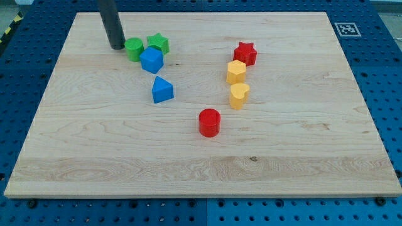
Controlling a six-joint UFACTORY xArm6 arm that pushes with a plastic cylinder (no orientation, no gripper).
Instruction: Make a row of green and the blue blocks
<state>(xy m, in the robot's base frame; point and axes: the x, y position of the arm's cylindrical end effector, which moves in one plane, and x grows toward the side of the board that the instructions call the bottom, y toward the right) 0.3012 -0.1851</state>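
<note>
My tip (117,46) rests on the board at the view's upper left, just left of a green cylinder (134,48), close to it or touching. A green star (158,43) sits right of the cylinder. A blue cube (151,60) lies just below and between the two green blocks, touching them. A blue triangular block (162,90) lies apart, lower down.
A red star (245,53), a yellow hexagon (236,71) and a yellow heart (239,95) form a column right of centre. A red cylinder (209,122) stands near the middle. The wooden board (301,157) lies on a blue perforated table.
</note>
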